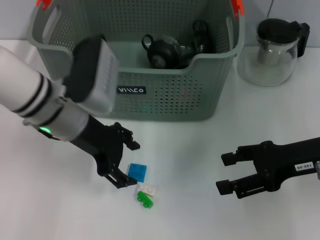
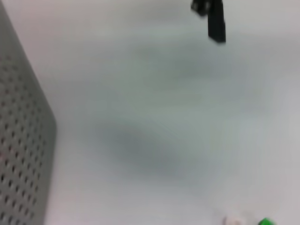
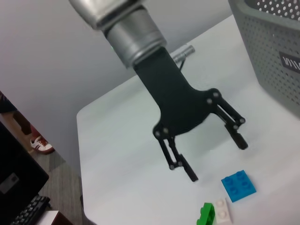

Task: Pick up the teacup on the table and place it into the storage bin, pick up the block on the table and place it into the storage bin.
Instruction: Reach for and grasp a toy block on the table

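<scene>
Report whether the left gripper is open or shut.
Open: the left gripper has its jaws spread wide, empty, just above the table beside the blue block.

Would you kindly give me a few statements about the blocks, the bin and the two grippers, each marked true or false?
1. The left gripper is open, beside the blue block. True.
2. The blue block is held off the table. False: it lies on the table, ungripped.
3. A dark teacup sits inside the storage bin. True.
4. The right gripper holds the green block. False: it is open, holds nothing and is well apart from it.
5. The glass pitcher stands inside the bin. False: it stands on the table beside it.
</scene>
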`<state>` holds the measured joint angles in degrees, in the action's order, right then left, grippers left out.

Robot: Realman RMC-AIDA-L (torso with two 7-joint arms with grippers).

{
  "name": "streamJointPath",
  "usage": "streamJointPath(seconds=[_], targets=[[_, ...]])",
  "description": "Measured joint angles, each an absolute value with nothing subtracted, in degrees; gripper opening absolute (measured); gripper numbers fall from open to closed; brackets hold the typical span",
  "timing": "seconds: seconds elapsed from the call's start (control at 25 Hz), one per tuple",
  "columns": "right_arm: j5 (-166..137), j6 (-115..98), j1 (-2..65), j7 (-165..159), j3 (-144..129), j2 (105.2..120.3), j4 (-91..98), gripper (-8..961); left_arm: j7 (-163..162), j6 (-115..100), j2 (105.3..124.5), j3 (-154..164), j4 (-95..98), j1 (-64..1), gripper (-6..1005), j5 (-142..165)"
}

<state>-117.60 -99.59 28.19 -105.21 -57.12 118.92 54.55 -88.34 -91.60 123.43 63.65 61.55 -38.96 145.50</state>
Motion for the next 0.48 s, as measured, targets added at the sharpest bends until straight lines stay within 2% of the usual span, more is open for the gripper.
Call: streamJointPath(seconds=[0.12,0.48], targets=[[-117.9,-99.5,28.6,-105.2,-57.2,118.98,54.5,934,-88.7,-89.1,124.27,66.5,62.0,-38.8,807,147.8],[-122.5,-96.5,29.6,-104.7,-57.7,119.92,54.4,934,-90.4,-85.6,124.27,72.0,61.8,-38.9,804,148.5]])
